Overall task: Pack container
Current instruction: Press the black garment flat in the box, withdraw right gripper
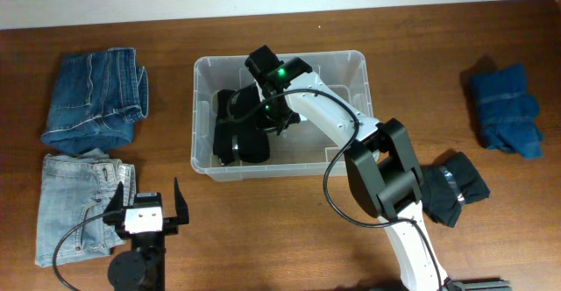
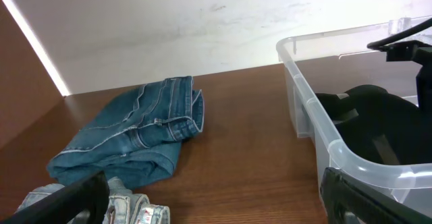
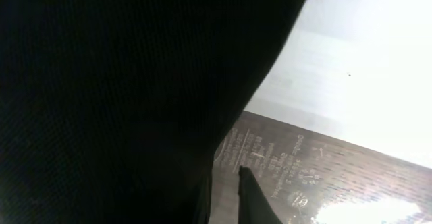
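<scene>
The clear plastic container (image 1: 200, 116) stands mid-table; its near corner shows in the left wrist view (image 2: 317, 126). A black garment (image 1: 237, 138) lies inside it at the left and also shows in the left wrist view (image 2: 364, 106). My right gripper (image 1: 263, 107) reaches down into the container onto that garment. In the right wrist view the black cloth (image 3: 101, 82) fills the left side. One fingertip of the gripper (image 3: 229, 183) sits close beside it over the container's printed base (image 3: 304, 170). My left gripper (image 1: 147, 195) is open and empty, raised at the front left (image 2: 216, 207).
Folded dark blue jeans (image 1: 96, 98) lie at the far left and show in the left wrist view (image 2: 135, 136). Light jeans (image 1: 74, 203) lie beside my left gripper (image 2: 128, 207). A blue garment (image 1: 504, 107) lies at the far right. Another black garment (image 1: 451, 186) lies by the right arm's base.
</scene>
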Motion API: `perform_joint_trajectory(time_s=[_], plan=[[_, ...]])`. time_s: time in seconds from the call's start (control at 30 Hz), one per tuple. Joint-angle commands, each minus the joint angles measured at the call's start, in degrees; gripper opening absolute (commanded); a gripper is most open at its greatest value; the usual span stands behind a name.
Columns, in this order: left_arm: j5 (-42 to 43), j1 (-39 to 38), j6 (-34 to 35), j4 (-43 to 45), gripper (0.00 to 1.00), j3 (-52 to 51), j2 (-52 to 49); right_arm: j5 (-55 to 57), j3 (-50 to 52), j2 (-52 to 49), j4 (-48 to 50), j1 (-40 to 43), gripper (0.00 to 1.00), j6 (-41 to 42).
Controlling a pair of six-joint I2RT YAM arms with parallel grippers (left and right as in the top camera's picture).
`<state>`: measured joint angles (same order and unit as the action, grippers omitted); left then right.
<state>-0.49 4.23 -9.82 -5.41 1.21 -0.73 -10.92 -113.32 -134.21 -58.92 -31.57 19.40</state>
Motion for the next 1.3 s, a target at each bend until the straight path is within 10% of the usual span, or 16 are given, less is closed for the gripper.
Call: perform_joint_trajectory(time_s=[0.0,0.3,0.47,0.93,1.27], plan=[[-0.35,-0.33,-0.09,-0.02,1.00,-0.33,0.39,0.02,-0.15,-0.11,-1.07,0.74,0.18,-0.52],[-0.35,-0.33,-0.09,-0.02,1.00,-0.33,0.39,8.83,-12.28,7.37,-15.89,4.37,0.58,-0.52],[-0.35,-0.33,-0.09,-0.02,1.00,-0.33,0.39,22.56,-29.29,15.78,-32.37,10.21,0.99,-0.50],[-0.35,-0.33,-0.09,-0.04,1.00,-0.33,0.39,25.05,-30.97,19.30,-38.14,51.58,0.99,-3.13],[-0.35,-0.33,-0.09,-0.02,1.00,-0.33,0.39,36.61,-15.91,12.87,-26.12,50.88,0.98,-3.32]])
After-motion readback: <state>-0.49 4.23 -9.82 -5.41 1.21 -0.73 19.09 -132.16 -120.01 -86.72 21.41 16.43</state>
